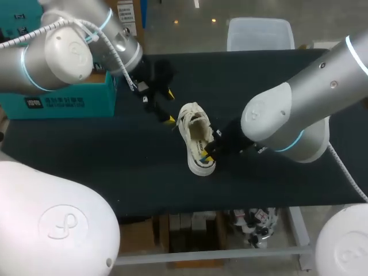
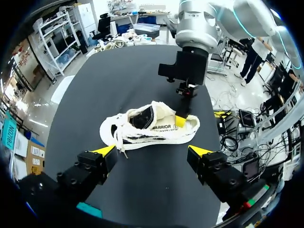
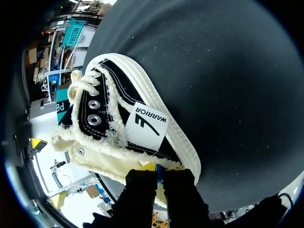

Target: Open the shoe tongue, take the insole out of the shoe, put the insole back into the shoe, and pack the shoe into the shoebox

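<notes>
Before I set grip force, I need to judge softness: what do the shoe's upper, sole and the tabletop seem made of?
Shoe upper: woven, canvas-like cloth, matte, with frayed cream edges and shiny metal-looking eyelets. Sole: probably rubber, smooth, off-white, ribbed. Tabletop: dark matte covering, perhaps a mat or cloth; I cannot tell which.

The left arm (image 1: 57, 52) hides much of the shoebox (image 1: 63, 104), perhaps its opening.
</notes>
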Tool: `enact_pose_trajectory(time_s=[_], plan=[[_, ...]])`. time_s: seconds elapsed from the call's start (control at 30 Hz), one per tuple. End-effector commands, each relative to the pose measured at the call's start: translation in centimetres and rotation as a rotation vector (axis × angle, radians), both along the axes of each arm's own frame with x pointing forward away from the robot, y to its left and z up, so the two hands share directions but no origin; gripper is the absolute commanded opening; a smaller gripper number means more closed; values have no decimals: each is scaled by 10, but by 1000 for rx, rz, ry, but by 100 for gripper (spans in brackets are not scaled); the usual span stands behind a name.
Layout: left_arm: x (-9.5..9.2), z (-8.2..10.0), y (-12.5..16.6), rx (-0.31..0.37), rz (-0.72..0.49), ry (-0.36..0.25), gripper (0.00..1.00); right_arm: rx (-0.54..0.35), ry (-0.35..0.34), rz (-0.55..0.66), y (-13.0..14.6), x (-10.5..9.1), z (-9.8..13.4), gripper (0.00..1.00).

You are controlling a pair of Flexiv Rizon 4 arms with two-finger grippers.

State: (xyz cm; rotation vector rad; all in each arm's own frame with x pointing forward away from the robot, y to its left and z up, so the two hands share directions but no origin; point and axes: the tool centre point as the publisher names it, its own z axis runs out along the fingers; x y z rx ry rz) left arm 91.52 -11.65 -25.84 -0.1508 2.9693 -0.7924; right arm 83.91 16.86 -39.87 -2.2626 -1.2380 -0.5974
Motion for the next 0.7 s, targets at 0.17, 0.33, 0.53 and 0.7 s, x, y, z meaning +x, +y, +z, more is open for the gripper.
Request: enact_pose_trajectory(time_s=[0.17, 0.33, 0.53, 0.7], plan=[[-5, -1, -1, -36, 429, 151, 100, -161, -3, -16, 15, -3, -9, 0], [-6, -2, 1, -22, 544, 157, 100, -157, -35, -12, 16, -10, 5, 0], [-7, -6, 5, -16, 596, 185, 100, -175, -70, -25, 11, -12, 21, 44], [-9, -6, 14, -31, 651, 214, 100, -164, -94, -32, 6, -12, 33, 75]])
